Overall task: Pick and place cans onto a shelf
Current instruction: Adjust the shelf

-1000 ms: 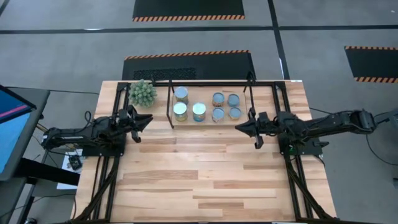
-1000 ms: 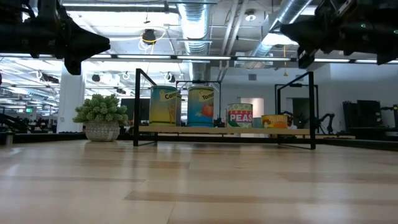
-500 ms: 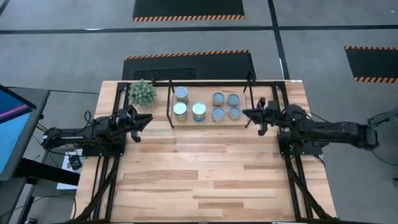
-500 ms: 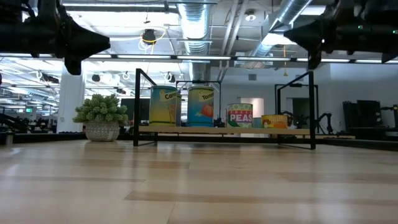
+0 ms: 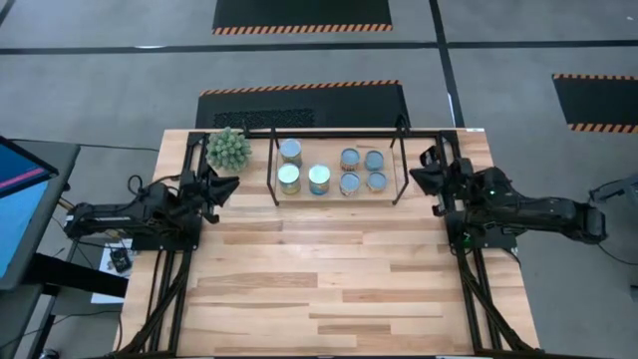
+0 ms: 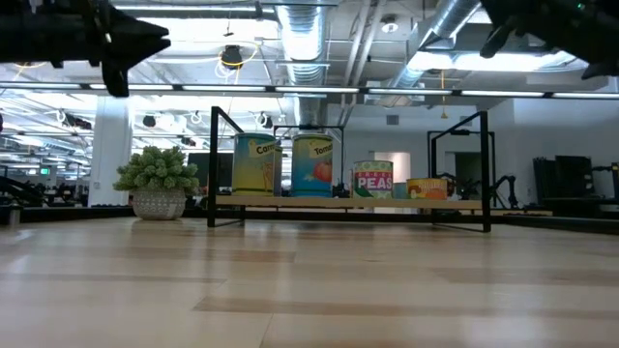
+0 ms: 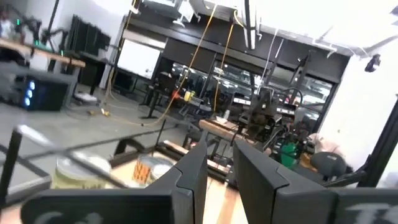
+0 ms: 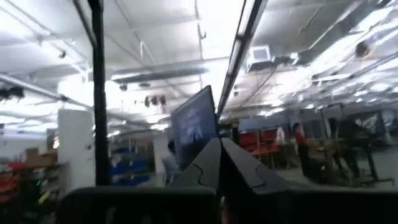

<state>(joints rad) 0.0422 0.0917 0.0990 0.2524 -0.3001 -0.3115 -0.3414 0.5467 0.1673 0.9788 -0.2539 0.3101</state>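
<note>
- While both arms hang clear of the table, all 7 cans (image 5: 329, 170) that show from above stand on the shelf (image 5: 335, 191), at the far middle of the table (image 5: 319, 279).
- Left gripper (image 5: 225, 186): its fingers are nearly closed, with only a narrow slit between them in the left wrist view, and they grip nothing. The shelf's near left leg lies just ahead of the fingertips, and the potted plant (image 5: 228, 149) sits just beyond them, to one side.
- Right gripper (image 5: 417, 179): in the right wrist view the 2 fingers (image 8: 208, 165) meet at their tips, closed on nothing. The shelf's right end post stands just ahead of the fingertips, not touching.
- On the shelf board, the cans fall into 2 groups. Toward the left gripper's side, 1 can (image 5: 290, 151) stands at the back and 2 pale-topped cans (image 5: 289, 179) (image 5: 319, 179) stand side by side in front of it. Toward the right gripper's side, 4 smaller bluish-topped cans (image 5: 362, 171) form a tight square.
- From table height, 2 tall cans (image 6: 256, 164) (image 6: 312, 165) stand on the board beside a shorter one labelled PEAS (image 6: 373, 181), then a low yellow one (image 6: 427, 188). Both grippers hang above the height of the can tops.
</note>
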